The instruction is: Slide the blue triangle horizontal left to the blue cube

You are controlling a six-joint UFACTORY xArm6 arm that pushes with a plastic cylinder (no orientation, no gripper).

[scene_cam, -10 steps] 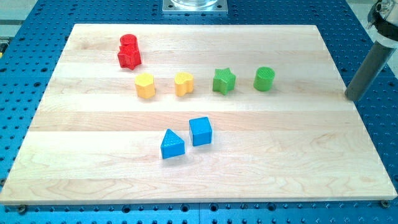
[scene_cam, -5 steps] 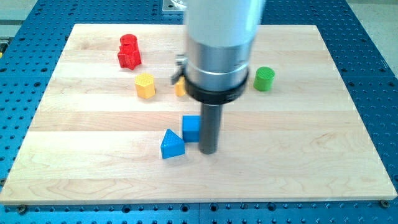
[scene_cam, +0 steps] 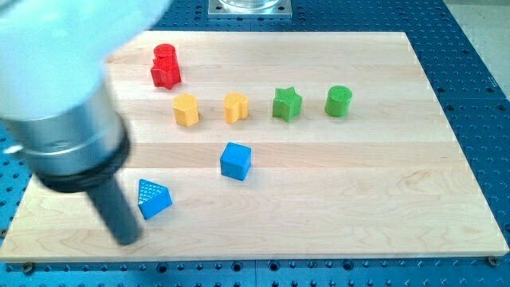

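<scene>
The blue triangle [scene_cam: 154, 198] lies near the view's bottom left of the wooden board [scene_cam: 382, 175]. The blue cube [scene_cam: 236, 160] sits to its right and a little higher, well apart from it. My tip [scene_cam: 128, 239] rests on the board just below and left of the blue triangle, close to it; I cannot tell whether they touch. The large arm body fills the view's left side and hides part of the board there.
A red block pair [scene_cam: 166, 66] stands at the top left. A row across the middle holds two yellow blocks [scene_cam: 186, 110] [scene_cam: 235, 107], a green star [scene_cam: 287, 104] and a green cylinder [scene_cam: 339, 101]. The board's bottom edge is near my tip.
My tip swept from the right of the blue cube to the lower left. The blue triangle moved left and down. The blue cube shifted slightly left.
</scene>
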